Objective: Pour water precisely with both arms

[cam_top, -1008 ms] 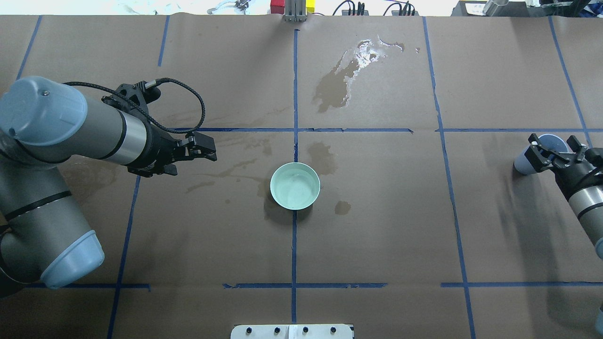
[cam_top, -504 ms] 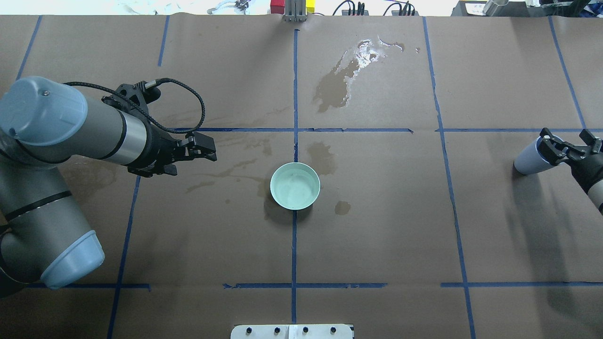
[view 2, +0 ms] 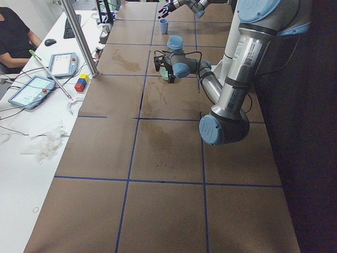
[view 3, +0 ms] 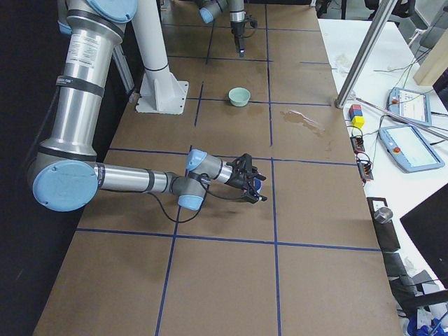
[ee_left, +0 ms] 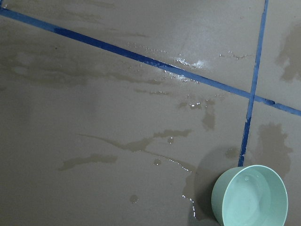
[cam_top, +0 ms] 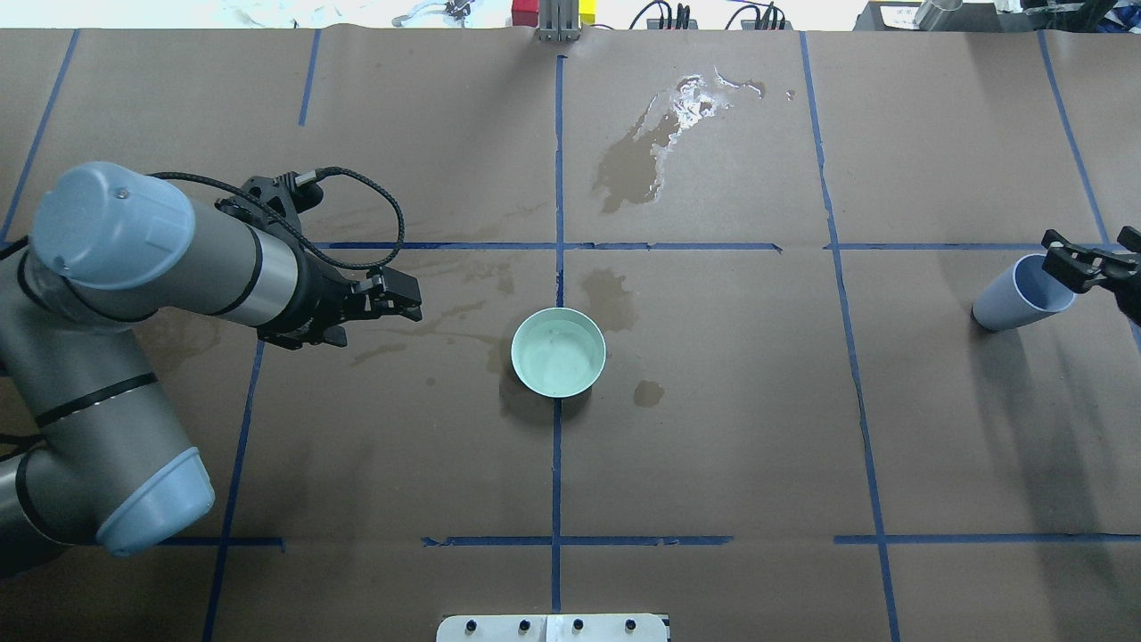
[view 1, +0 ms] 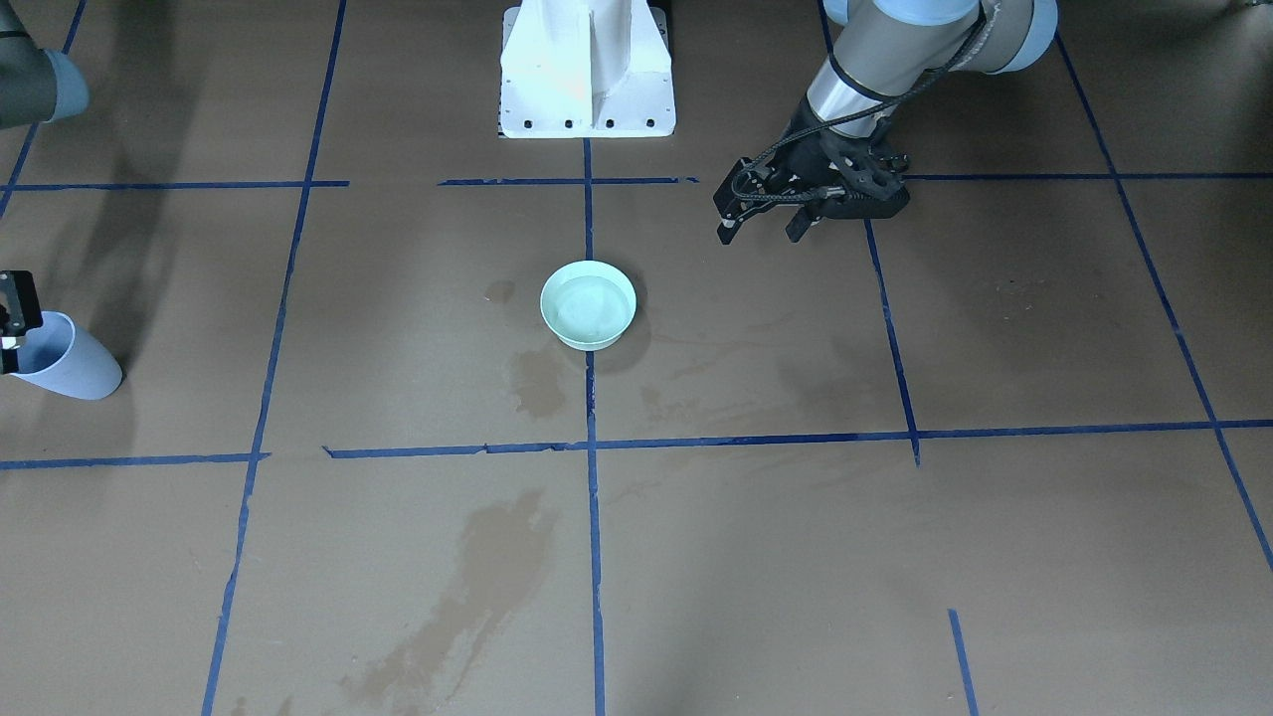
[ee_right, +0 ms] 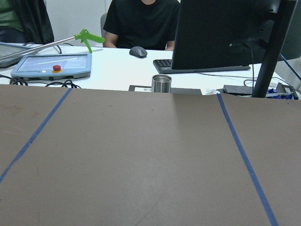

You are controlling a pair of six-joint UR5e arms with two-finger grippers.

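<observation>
A pale green bowl point(cam_top: 524, 330) stands at the table's middle with clear water point(cam_top: 562, 358) in it. My left gripper point(cam_top: 412, 300) hovers open and empty to the bowl's left, pointing at it; in the front-facing view its fingers point(view 1: 726, 231) hang spread above the paper. A pale blue cup point(cam_top: 1016, 305) stands on the table at the far right. My right gripper point(cam_top: 1095, 254) is open just beyond the cup's rim, at the view's edge, holding nothing. The left wrist view shows the bowl point(ee_left: 221, 207) at lower right; the right wrist view shows paper and the desk beyond it.
Spilled water glints on the far paper point(cam_top: 691, 100) beside dark stains point(cam_top: 628, 169). Wet streaks point(ee_left: 141, 143) lie left of the bowl. The white pedestal point(view 1: 587, 70) stands at the robot's side. Beyond the far edge are a metal post point(cam_top: 559, 22), tablets and a seated person point(ee_right: 141, 23).
My right gripper has drawn back to the right off the blue cup, which stays standing. My left arm has shifted slightly toward the bowl.
</observation>
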